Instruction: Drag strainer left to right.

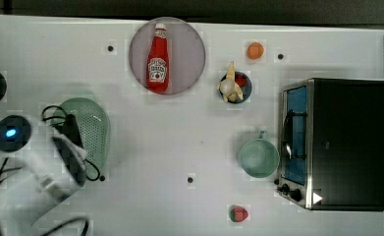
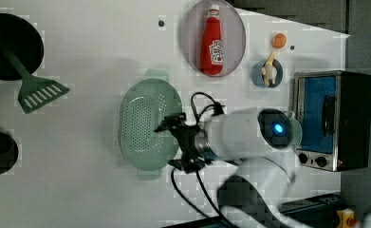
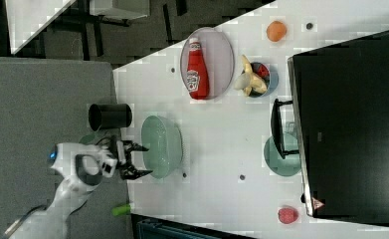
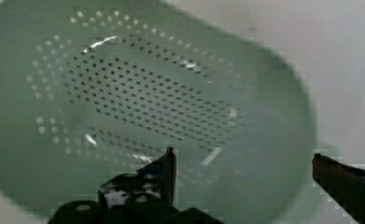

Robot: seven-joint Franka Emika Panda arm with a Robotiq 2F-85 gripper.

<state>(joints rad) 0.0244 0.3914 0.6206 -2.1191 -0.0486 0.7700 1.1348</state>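
Note:
The strainer (image 1: pixel 95 129) is a pale mint-green oval bowl with a grid of tiny holes, standing at the top view's left on the white table. It also shows as the strainer (image 2: pixel 140 123), the strainer (image 3: pixel 163 143) and, close up, the strainer (image 4: pixel 147 88). My gripper (image 2: pixel 169 145) hovers open at one end of it. In the wrist view one fingertip (image 4: pixel 170 154) hangs over the inside of the bowl and the other sits just outside the rim. The gripper (image 3: pixel 146 160) holds nothing, and I cannot tell whether it touches the rim. Seen close, the gripper (image 4: pixel 243 156) stands wide apart.
A teal mug (image 1: pixel 258 157) stands in front of a toaster oven (image 1: pixel 332 142) at the top view's right. A ketchup bottle (image 1: pixel 158 59) lies on a round plate (image 1: pixel 189 44). Nearby are a banana bowl (image 1: pixel 234 86), an orange (image 1: pixel 255 50), a red fruit (image 1: pixel 238 213), a green spatula (image 2: pixel 36 92) and a black cup (image 3: pixel 110 116).

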